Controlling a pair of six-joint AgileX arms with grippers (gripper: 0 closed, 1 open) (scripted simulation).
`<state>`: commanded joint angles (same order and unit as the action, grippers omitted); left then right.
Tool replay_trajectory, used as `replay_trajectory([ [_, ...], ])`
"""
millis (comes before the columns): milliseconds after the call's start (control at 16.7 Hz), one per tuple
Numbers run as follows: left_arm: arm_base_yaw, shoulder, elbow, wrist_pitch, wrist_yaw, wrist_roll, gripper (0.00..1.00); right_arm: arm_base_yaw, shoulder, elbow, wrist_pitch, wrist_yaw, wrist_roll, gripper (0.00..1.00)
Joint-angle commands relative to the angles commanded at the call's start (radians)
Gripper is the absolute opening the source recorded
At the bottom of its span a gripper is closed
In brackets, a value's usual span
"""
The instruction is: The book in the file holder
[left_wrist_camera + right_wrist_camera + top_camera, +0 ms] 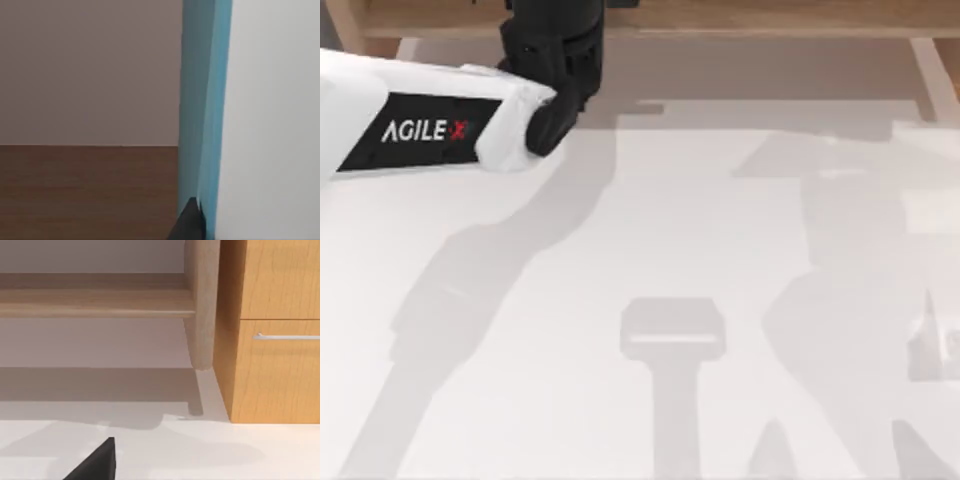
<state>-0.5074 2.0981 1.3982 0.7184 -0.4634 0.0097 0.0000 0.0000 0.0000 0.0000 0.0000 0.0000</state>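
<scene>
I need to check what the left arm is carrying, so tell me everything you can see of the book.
In the left wrist view the book stands upright close to the camera: a thin teal-blue edge in two shades, with a plain white face beside it. It looks smooth and flat, undamaged. A dark finger of the left arm lies against its lower edge. Behind it are a brown wooden surface and a pale wall. Its full outline and cover cannot be seen.

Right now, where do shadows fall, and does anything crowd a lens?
Top view: soft grey arm shadows cross the white table, one running down from the left arm. Left wrist view: the book sits very near the lens. Right wrist view: a shadow band lies under the shelf.
</scene>
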Motion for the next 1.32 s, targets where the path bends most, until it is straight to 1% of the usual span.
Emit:
replay_trajectory([
  [360, 0.001, -0.007, -0.005, -0.003, 0.005, 0.006, 0.0, 0.0, 0.0, 0.0, 0.0, 0.0, 0.0, 1.0],
  [540, 0.013, -0.076, -0.068, -0.004, 0.059, 0.055, 0.0, 0.0, 0.0, 0.0, 0.0, 0.0, 0.0, 1.0],
  [720, 0.05, -0.189, -0.198, -0.009, 0.159, 0.151, 0.0, 0.0, 0.0, 0.0, 0.0, 0.0, 0.0, 1.0],
  [960, 0.138, -0.385, -0.42, -0.009, 0.338, 0.331, 0.0, 0.0, 0.0, 0.0, 0.0, 0.0, 0.0, 1.0],
  [1140, 0.233, -0.535, -0.583, 0.0, 0.488, 0.494, 0.0, 0.0, 0.0, 0.0, 0.0, 0.0, 0.0, 1.0],
  [1320, 0.362, -0.646, -0.73, 0.003, 0.631, 0.676, 0.0, 0.0, 0.0, 0.0, 0.0, 0.0, 0.0, 1.0],
])
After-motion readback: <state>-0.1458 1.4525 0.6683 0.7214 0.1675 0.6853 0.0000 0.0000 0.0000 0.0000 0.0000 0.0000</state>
